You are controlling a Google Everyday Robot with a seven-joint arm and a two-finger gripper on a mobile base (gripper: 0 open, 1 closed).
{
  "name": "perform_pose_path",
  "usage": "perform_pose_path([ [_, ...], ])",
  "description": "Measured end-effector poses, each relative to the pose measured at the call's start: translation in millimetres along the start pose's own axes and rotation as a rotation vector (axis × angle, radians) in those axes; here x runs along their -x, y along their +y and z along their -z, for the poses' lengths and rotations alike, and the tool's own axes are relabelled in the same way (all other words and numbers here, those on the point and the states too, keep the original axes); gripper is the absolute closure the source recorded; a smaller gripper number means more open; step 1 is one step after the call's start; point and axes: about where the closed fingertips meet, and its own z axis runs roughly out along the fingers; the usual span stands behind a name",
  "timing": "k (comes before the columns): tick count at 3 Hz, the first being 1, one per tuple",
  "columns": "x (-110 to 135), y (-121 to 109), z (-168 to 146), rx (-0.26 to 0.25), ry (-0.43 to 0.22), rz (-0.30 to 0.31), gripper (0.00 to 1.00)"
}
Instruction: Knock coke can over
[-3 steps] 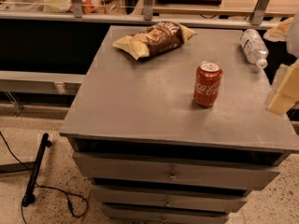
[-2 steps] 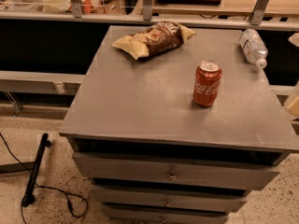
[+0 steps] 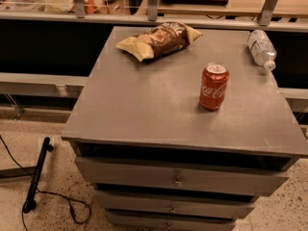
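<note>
With your gripper out of view, its state untellable, the can (image 3: 213, 86) stood upright on the table (image 3: 144, 114): you were at approach, likely needing a sideways push high up.

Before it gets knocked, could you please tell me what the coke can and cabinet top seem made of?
The coke can looks like painted metal: glossy red wall, silver lid. The cabinet top looks like matte grey laminate or painted board; unclear which. The gripper is out of view.
</note>
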Motion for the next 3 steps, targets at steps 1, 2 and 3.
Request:
perform_pose_path([
  [1,-25,-5,4,-0.013,-0.155,-0.162,0.0],
  [2,-46,-11,9,-0.049,-0.292,-0.287,0.0],
  [3,-57,-13,14,-0.134,-0.341,-0.347,0.0],
])
